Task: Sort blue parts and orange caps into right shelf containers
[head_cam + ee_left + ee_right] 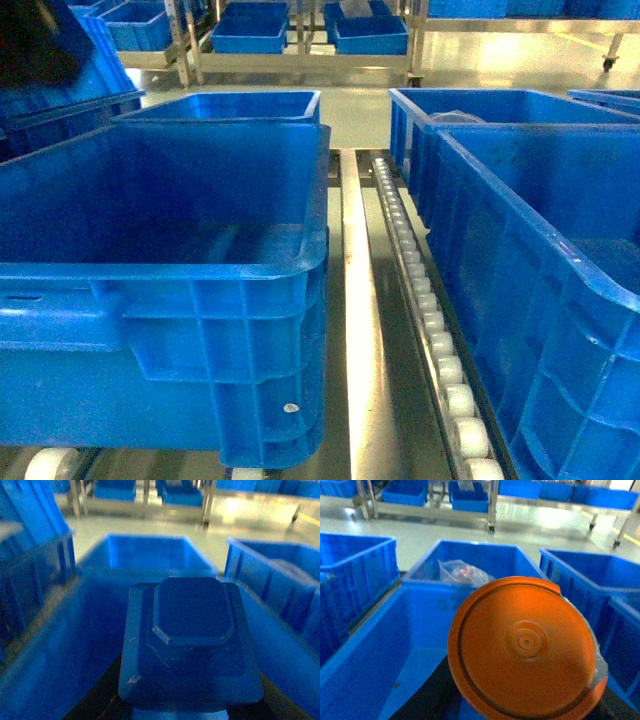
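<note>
Already each arm carries its load: the left gripper (187,712) holds a blue part (190,640) above the near left crate (200,270), and the right gripper (520,715) holds an orange cap (525,650), flat face to the camera, over a right-hand crate (365,665). Each piece hangs directly over open crate, so release looks like the likely next move.

Left hand (187,715) sits at the bottom edge of its wrist view, closed around a dark blue part (192,640) that fills the middle of the view, only dark bits of it showing beneath. Right hand (520,715) likewise low in its view, gripping an orange cap (525,650), flat face to camera. Only the left arm shows in the head view.
</note>
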Motion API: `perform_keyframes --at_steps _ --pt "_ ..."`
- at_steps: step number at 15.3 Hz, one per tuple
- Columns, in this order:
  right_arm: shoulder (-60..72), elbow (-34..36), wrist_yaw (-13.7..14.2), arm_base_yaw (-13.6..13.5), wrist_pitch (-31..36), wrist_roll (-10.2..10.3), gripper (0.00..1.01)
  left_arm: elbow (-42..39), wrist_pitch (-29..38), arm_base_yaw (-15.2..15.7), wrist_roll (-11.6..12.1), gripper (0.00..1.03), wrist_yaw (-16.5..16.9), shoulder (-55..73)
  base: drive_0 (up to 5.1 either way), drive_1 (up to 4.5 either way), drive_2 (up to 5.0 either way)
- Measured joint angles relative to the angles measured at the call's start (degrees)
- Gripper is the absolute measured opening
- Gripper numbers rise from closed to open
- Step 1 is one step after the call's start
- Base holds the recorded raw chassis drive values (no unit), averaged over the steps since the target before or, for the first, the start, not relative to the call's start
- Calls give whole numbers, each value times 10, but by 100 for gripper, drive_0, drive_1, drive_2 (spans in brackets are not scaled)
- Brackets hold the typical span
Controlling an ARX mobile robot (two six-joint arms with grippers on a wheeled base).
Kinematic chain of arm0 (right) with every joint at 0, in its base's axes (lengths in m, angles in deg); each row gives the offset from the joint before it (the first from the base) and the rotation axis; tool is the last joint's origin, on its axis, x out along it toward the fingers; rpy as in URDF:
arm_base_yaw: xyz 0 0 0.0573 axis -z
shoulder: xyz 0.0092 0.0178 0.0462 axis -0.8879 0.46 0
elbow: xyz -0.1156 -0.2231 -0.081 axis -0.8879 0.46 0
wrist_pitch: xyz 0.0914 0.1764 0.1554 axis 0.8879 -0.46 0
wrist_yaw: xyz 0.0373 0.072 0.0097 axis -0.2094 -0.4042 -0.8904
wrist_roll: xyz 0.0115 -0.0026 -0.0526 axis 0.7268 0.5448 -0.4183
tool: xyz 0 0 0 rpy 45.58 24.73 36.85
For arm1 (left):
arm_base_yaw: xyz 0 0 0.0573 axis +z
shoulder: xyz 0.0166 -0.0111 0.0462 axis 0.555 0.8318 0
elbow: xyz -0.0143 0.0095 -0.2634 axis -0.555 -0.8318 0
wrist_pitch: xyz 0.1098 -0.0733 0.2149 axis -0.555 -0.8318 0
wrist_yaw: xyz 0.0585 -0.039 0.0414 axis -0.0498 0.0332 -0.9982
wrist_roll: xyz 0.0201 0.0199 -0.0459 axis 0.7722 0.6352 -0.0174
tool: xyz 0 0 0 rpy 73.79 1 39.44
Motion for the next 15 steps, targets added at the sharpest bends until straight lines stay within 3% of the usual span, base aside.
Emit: perform_keyframes --at_steps 1,2,3,7,15 --pt "83 2 25 -7 18 1 56 -14 12 -6 -22 63 14 33 0 0 0" --pt "75 5 49 -13 20 -8 70 -17 24 -4 -35 77 25 -1 0 0 0" --pt "61 9 53 -17 18 -15 98 -43 21 7 -38 99 19 -21 0 0 0" --pt "59 45 2 -17 102 11 85 -79 75 9 -11 87 -28 -21 0 0 0" --pt "-14 133 -4 -30 124 38 50 -166 94 25 19 53 -38 -100 0 0 0"
